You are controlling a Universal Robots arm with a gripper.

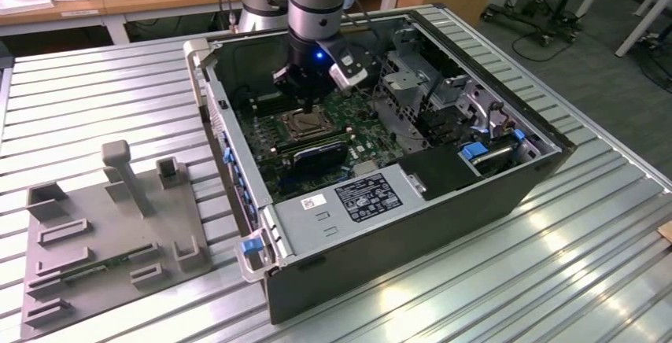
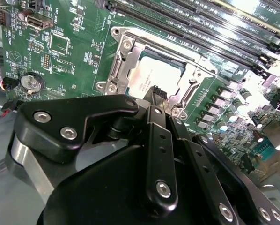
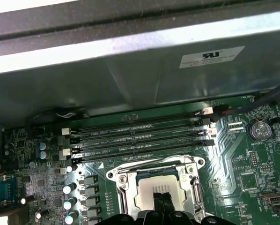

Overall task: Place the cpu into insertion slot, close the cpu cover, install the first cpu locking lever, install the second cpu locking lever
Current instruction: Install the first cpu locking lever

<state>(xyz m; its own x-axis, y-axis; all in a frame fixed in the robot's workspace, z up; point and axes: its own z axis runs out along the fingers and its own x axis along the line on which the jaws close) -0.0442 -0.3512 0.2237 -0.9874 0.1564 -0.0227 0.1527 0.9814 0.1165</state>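
CPU (image 2: 155, 78) sits flat in the insertion slot (image 2: 115, 65) on the green motherboard (image 2: 70, 51), its pale metal top showing through the open middle of the cpu cover (image 2: 126, 56), which I judge to be lying down over it. In both wrist views my gripper (image 3: 162, 200) hangs just above the chip's near edge with its two black fingertips (image 2: 158, 93) pressed together and nothing between them.

I take the chip for light, stiff and slick on top, with a fragile underside; I'd only ever hold it by opposite edges. The cover is thin sheet metal, springy, best pushed at its free edge, away from the hinge. The memory slots (image 3: 140, 136) run just beside the socket, toward the case wall (image 3: 130, 79). In the exterior view the arm reaches into the open computer case (image 1: 420, 201), over the board's middle.
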